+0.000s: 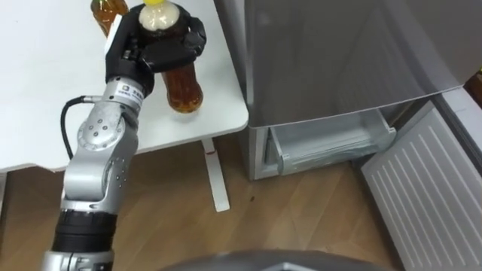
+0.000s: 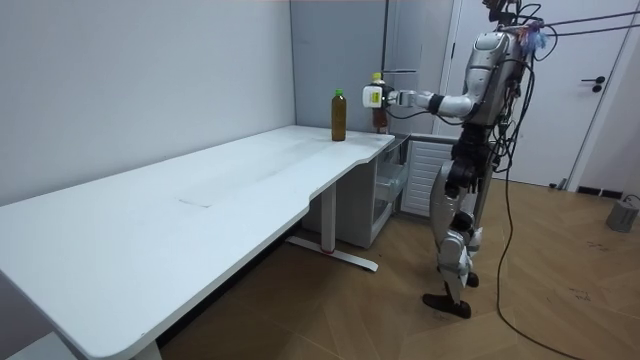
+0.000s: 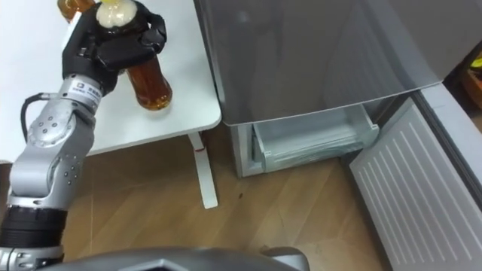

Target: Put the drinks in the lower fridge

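Left hand (image 1: 162,45) is clamped round the top part of an amber drink bottle (image 1: 183,89), fingers and thumb curled tight just under its yellow cap (image 1: 160,3). That's up in the upper left of the eye view, right over the corner of the white bench (image 1: 45,90). The bottle's upright, but I honestly can't tell if its base is sitting on the bench or just off it.

The second amber bottle (image 1: 108,13) pokes in at the top edge, just left of the hand and partly behind it. In the room view it's the one with the green cap, standing on the bench close to the held one.

The grey fridge (image 1: 339,53) fills the upper right, right beside the bench corner. Its lower door (image 1: 429,188) is swung wide open at the lower right of the frame, and inside the lower compartment there's a clear drawer (image 1: 331,143).

In the room view the robot stands on the wood floor (image 1: 301,218) at the bench's far end, in front of the fridge, with its left arm stretched out level toward the bottles.
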{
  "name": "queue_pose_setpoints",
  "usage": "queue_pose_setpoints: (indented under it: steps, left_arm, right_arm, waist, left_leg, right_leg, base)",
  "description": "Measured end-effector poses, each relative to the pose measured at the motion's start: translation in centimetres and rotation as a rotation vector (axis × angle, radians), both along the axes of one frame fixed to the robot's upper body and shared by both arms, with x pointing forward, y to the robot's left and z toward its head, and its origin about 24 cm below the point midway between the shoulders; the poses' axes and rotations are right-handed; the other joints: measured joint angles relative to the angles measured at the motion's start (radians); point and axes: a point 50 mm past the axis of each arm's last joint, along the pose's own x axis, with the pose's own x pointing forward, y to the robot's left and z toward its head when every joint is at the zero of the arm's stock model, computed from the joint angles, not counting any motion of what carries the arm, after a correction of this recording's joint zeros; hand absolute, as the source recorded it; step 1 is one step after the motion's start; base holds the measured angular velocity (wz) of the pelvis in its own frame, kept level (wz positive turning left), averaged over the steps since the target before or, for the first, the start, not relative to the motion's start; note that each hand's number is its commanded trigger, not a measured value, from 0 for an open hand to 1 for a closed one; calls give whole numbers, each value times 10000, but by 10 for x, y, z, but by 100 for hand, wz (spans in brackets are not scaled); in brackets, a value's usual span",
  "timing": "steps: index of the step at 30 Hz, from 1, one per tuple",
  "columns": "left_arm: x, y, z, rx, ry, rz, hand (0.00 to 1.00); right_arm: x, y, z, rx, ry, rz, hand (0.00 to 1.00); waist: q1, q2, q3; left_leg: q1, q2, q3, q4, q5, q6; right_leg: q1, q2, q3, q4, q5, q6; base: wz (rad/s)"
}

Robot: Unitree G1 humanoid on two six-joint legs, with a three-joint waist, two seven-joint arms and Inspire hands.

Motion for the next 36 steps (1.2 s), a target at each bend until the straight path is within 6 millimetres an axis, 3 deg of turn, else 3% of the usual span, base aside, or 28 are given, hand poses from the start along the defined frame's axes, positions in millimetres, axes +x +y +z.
queue_pose_setpoints:
  steps: [3,9,12,23,29,36]
  left_arm:
    - [-6,-6,-4,-37,160,-253,100]
    - [-21,-11,-22,-682,933,-447,100]
    - [-22,-11,-20,-515,826,-459,100]
    - [-30,-16,-12,-491,475,-1252,100]
    - [-36,-18,-17,-553,687,-1722,100]
    - [-36,-20,-17,-970,640,-1941,100]
  right_arm:
    - [2,1,0,-116,-99,1,0]
    - [5,2,0,-63,-464,-495,0]
    - [19,2,0,0,-879,-716,0]
    - [37,1,3,-320,-1940,-1083,0]
    - [56,3,5,-115,-2830,-1156,0]
    - [80,19,9,911,-3896,-1031,0]
  waist:
    - [151,-25,-8]
    - [286,-138,59]
    - [376,-162,63]
    - [813,-126,24]
    - [821,-122,39]
    - [859,-83,30]
  left_leg:
    - [55,-1,-22,-1,4,-1]
    - [127,-14,-161,22,9,-10]
    - [-44,-28,-264,150,8,-10]
    - [-376,-39,-589,299,16,-25]
    - [-438,-43,-677,318,16,-25]
    - [-530,-78,-816,342,36,-35]
  right_leg:
    - [53,-3,-22,7,0,-1]
    - [291,-15,-245,-24,-4,4]
    - [297,-14,-327,-155,-2,-6]
    - [160,-38,-773,-152,5,-17]
    - [154,-44,-911,-155,8,-21]
    - [133,-64,-1055,-158,8,-20]
  base:
    - [1]
    - [10]
    - [10]
    - [11]
    - [4]
    - [6]
